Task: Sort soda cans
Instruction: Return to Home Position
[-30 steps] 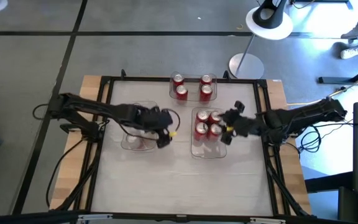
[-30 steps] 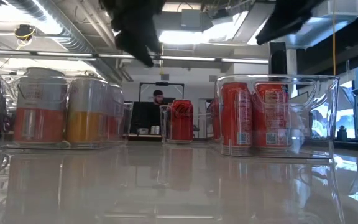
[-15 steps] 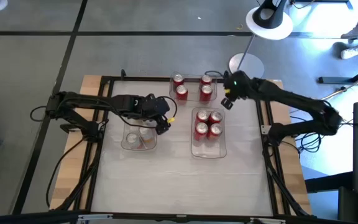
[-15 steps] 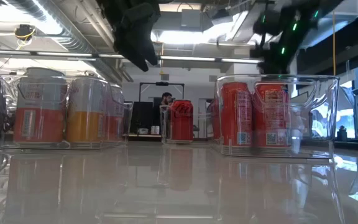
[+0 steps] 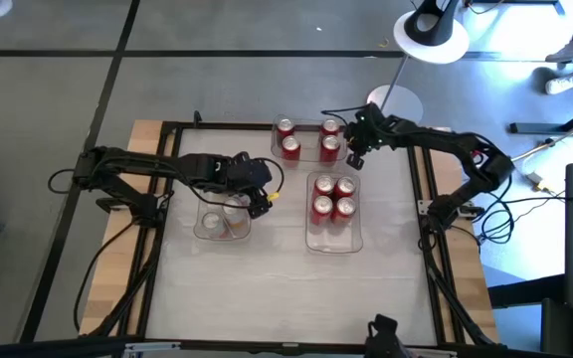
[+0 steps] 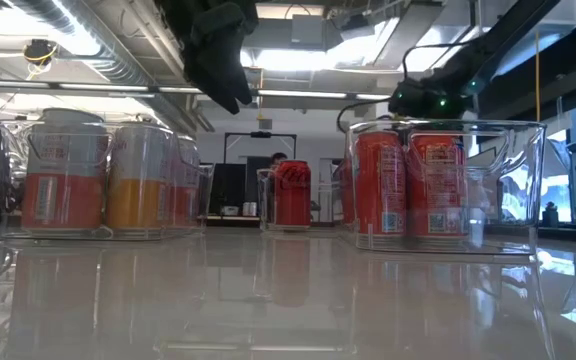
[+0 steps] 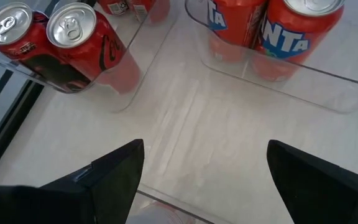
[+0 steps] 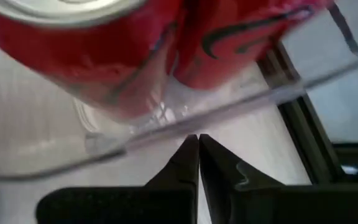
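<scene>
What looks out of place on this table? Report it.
Nothing stands out: the soda cans stand upright inside the three clear bins, nothing spilled. The left gripper hangs open over the left bin; the right gripper, shut, is beside the far bin.
</scene>
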